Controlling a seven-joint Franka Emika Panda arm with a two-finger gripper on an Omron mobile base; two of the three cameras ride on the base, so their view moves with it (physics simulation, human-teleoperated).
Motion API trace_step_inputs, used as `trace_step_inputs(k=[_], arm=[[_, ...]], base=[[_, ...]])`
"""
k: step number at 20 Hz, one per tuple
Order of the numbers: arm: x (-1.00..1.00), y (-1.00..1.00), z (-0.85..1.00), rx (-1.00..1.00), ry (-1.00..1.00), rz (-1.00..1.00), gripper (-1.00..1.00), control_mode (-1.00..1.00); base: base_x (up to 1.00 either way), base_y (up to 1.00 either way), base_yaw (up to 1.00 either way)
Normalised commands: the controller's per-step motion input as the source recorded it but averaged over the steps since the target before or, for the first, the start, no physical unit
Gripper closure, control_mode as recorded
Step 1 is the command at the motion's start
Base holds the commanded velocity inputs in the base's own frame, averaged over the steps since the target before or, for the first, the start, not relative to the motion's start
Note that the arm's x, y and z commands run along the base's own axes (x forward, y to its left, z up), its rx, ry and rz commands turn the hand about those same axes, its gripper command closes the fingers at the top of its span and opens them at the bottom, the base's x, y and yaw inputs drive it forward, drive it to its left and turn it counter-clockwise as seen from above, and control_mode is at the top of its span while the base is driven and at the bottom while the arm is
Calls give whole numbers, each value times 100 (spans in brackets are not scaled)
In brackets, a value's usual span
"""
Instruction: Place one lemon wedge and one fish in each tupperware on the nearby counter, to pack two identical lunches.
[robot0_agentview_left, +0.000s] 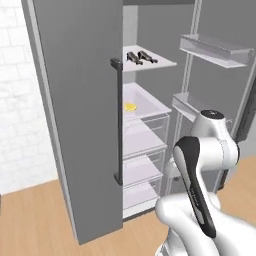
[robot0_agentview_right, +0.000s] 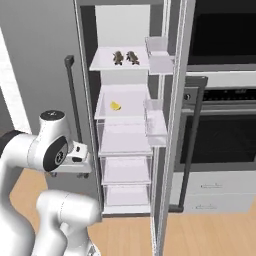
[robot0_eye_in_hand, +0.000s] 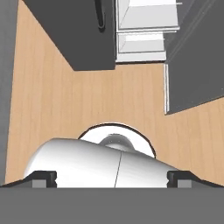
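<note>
Two small dark brown fish (robot0_agentview_left: 134, 57) (robot0_agentview_left: 147, 56) lie side by side on the top shelf of the open fridge; the right base view has them at fish (robot0_agentview_right: 118, 57) and fish (robot0_agentview_right: 132, 57). One yellow lemon wedge (robot0_agentview_left: 130, 106) (robot0_agentview_right: 115, 106) rests on the white shelf below. My gripper (robot0_eye_in_hand: 112, 178) points down at the wooden floor, well below and in front of those shelves. It is open, its dark fingertips (robot0_eye_in_hand: 43, 177) wide apart with nothing between them. The counter and the tupperware are out of view.
The grey fridge door (robot0_agentview_left: 80, 115) with its dark bar handle (robot0_agentview_left: 117, 120) stands closed on the left. The other door (robot0_agentview_right: 172, 125) with its bins stands open on the right. Clear drawers (robot0_agentview_right: 126, 170) fill the lower fridge. A black oven (robot0_agentview_right: 220, 135) stands to the right.
</note>
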Motion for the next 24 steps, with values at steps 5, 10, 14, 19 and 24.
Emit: trace_step_inputs(k=[5,10,14,19,24], arm=[[0,0,0,0,0,0,-100,100],[0,0,0,0,0,0,-100,100],[0,0,0,0,0,0,-100,100],[0,0,0,0,0,0,-100,100],[0,0,0,0,0,0,-100,100]], base=[[40,-46,10],[82,-2,3],[100,0,0],[25,-17,5],[-3,-14,10]])
